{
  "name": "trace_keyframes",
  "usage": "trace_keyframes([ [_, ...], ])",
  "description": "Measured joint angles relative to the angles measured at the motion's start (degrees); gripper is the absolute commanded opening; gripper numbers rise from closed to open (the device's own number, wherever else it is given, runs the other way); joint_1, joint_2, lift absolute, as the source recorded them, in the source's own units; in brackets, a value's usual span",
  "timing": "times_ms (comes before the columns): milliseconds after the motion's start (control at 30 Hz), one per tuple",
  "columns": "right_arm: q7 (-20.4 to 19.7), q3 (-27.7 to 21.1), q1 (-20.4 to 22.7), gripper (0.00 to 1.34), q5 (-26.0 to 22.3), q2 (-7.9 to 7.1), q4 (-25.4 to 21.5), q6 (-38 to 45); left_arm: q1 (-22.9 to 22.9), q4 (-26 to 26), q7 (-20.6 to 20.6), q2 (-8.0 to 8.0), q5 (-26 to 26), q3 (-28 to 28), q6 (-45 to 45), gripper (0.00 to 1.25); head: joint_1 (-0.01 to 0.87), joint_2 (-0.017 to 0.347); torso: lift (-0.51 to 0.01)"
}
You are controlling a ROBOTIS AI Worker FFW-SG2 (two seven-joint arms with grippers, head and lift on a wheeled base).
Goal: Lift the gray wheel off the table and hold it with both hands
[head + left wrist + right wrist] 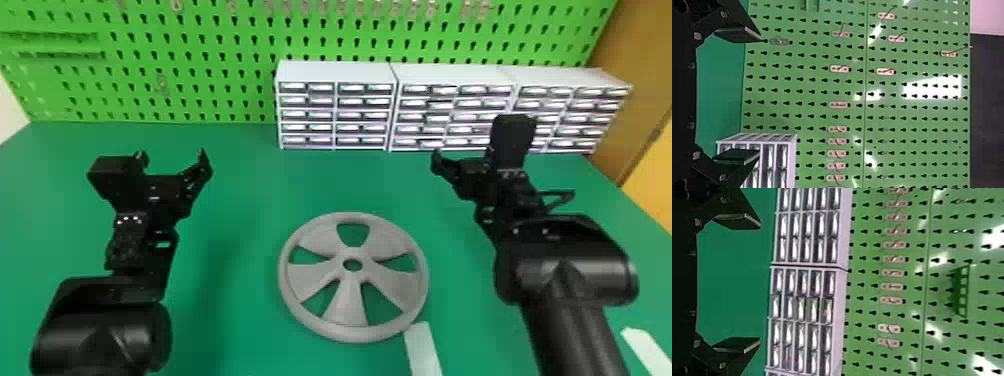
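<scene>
The gray wheel (345, 320) lies flat on the green table (245, 200), near the middle of the head view, touched by neither gripper. My left gripper (172, 160) is beyond and to the left of the wheel, its fingers apart with nothing between them. Seen from its wrist, the left gripper (760, 98) is spread wide. To the right of the wheel and farther back, my right gripper (465, 150) is held with its fingers apart; the right wrist view shows the right gripper (761, 284) spread and holding nothing.
White drawer cabinets (332, 72) line the back right of the table before a green pegboard (200, 65). A pale strip (423, 347) lies by the wheel's near right edge. Another pale strip (647, 350) is at the far right, to the right of the right arm.
</scene>
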Motion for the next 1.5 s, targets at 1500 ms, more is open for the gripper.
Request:
trace_keyframes([
  [1500, -24.48, 18.18, -20.70, 1.09, -31.64, -10.69, 6.01, 50.41, -0.30, -0.09, 0.08, 0.00, 0.31, -0.93, 0.00, 1.00, 0.711, 0.015, -0.098],
])
